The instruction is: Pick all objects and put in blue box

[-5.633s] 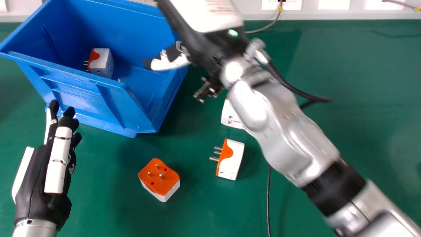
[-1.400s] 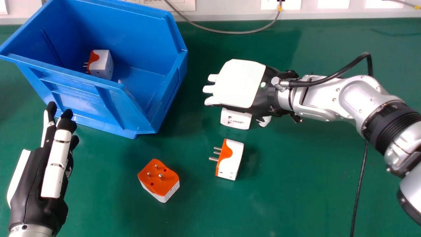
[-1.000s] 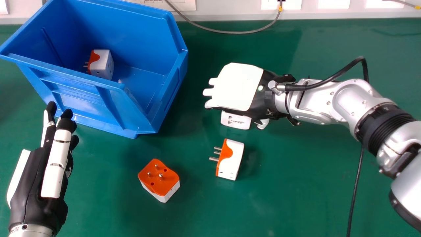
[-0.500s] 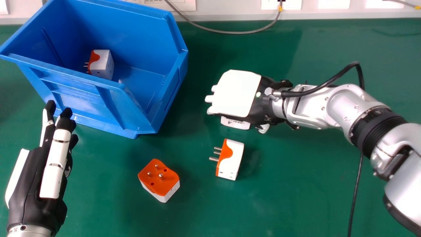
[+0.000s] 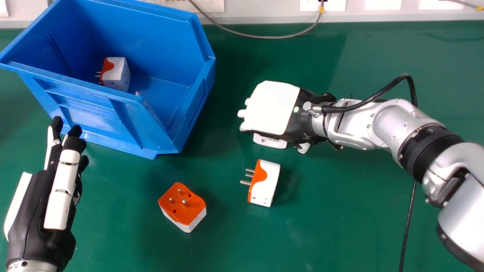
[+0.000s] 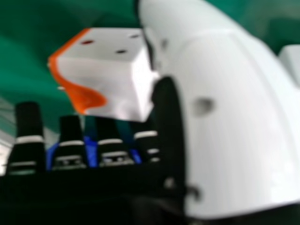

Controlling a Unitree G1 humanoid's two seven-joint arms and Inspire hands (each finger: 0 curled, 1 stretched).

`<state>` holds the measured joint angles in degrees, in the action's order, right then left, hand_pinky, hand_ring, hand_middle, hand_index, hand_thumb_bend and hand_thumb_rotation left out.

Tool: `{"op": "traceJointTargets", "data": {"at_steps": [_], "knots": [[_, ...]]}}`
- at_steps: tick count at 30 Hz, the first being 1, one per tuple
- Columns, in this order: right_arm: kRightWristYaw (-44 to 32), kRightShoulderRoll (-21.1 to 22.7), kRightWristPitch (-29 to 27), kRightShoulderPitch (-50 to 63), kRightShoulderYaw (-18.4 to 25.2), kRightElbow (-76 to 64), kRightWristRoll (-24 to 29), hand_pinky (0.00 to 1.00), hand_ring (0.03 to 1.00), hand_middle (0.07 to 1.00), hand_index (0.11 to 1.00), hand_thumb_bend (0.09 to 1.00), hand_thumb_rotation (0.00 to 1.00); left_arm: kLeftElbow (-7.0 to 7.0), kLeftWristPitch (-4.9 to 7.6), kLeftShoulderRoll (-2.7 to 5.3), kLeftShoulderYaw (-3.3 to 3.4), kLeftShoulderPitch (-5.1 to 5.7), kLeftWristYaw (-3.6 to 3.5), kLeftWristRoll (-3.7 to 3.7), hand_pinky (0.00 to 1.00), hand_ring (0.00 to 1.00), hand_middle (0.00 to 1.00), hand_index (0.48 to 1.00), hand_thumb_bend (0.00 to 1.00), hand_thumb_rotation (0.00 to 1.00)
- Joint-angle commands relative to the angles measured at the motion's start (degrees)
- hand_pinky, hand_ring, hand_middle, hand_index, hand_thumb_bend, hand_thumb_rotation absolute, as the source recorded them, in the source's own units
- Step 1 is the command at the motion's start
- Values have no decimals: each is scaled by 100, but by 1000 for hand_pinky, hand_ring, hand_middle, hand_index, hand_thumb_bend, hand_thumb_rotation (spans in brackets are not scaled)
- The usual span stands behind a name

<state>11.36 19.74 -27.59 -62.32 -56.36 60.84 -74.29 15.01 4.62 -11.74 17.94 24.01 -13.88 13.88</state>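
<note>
In the head view, I have the open-topped blue plastic box [image 5: 124, 109] at far left on the green table [image 5: 340, 211], with a cube-like white and orange plug adapter [image 5: 118, 73] inside. The robot's left hand [image 5: 32, 215] is at the view's left edge, fingers extended and holding nothing. I see the right hand [image 5: 270, 107] back up over a block-shaped white adapter [image 5: 269, 141], partly hiding it. Nearer me, a white adapter with an orange face [image 5: 266, 185] has its metal pins pointing left; left of that, an orange-topped adapter [image 5: 183, 206] stands pins up.

In the right hand view, the part-hidden adapter shows its orange edge, between my relaxed, open fingers [image 6: 70, 145] and the white thumb [image 6: 229, 108]. I can't tell whether either touches it.
</note>
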Motion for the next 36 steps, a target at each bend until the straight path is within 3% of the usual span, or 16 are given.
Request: {"op": "traceJointTargets", "data": {"at_steps": [1, 3, 6, 11, 15, 20, 22, 23, 26, 27, 28, 29, 31, 32, 36], "knots": [[77, -2, 96, -161, 7, -20, 46, 724, 894, 910, 828, 520, 0, 137, 69, 3, 69, 22, -35, 107, 1000, 1000, 1000, 1000, 473, 948], [47, -12, 103, -162, 5, -20, 62, 728, 894, 910, 828, 528, 0, 110, 87, -9, 94, 28, -54, 125, 1000, 1000, 1000, 1000, 474, 948], [4, -30, 111, -155, 15, -18, 93, 733, 894, 909, 828, 536, 0, 211, 51, -1, 108, 68, -16, 98, 1000, 1000, 1000, 1000, 475, 947], [123, -56, 121, -145, 13, 55, 94, 723, 886, 902, 822, 559, 0, 245, 37, 17, 118, 96, 39, 81, 1000, 1000, 1000, 1000, 475, 951], [196, -105, 134, -117, 79, 158, 180, 687, 850, 871, 790, 579, 0, 116, 85, 9, 123, 53, 55, 57, 1000, 1000, 1000, 1000, 482, 955], [514, -133, 165, -12, 201, 247, 370, 644, 807, 822, 744, 606, 0, 256, 2, 17, 113, 107, 77, 81, 1000, 1000, 1000, 1000, 486, 956], [726, -133, 151, 14, 214, 295, 402, 611, 770, 782, 693, 587, 22, 227, 18, 10, 122, 99, 64, 90, 1000, 1000, 1000, 1000, 488, 956], [858, -127, 139, 24, 212, 315, 404, 560, 707, 727, 647, 574, 18, 216, 28, 7, 126, 97, 59, 89, 1000, 1000, 1000, 1000, 489, 956], [1130, -118, 144, 10, 149, 372, 354, 486, 637, 669, 618, 562, 14, 239, 33, 7, 124, 111, 57, 83, 1000, 1000, 1000, 1000, 490, 956], [1077, -132, 152, -14, 139, 393, 355, 415, 540, 629, 589, 556, 11, 245, 31, 10, 124, 116, 54, 88, 1000, 1000, 1000, 1000, 490, 956], [999, -143, 145, -35, 144, 407, 372, 415, 540, 629, 589, 556, 11, 233, 40, 11, 126, 118, 46, 96, 1000, 1000, 1000, 1000, 490, 956], [942, -151, 139, -49, 149, 416, 386, 356, 460, 597, 566, 552, 9, 224, 46, 13, 127, 118, 40, 101, 1000, 1000, 1000, 1000, 490, 956], [851, -151, 93, -62, 186, 420, 440, 356, 460, 597, 566, 552, 9, 196, 58, 14, 128, 113, 29, 104, 1000, 1000, 1000, 1000, 490, 956], [827, -145, 72, -63, 201, 416, 463, 311, 403, 555, 547, 546, 7, 189, 58, 14, 128, 110, 27, 104, 1000, 1000, 1000, 1000, 491, 956], [816, -149, 116, -47, 181, 417, 496, 291, 371, 524, 535, 542, 5, 266, 26, 5, 127, 115, 35, 100, 1000, 1000, 1000, 1000, 491, 956]]}}
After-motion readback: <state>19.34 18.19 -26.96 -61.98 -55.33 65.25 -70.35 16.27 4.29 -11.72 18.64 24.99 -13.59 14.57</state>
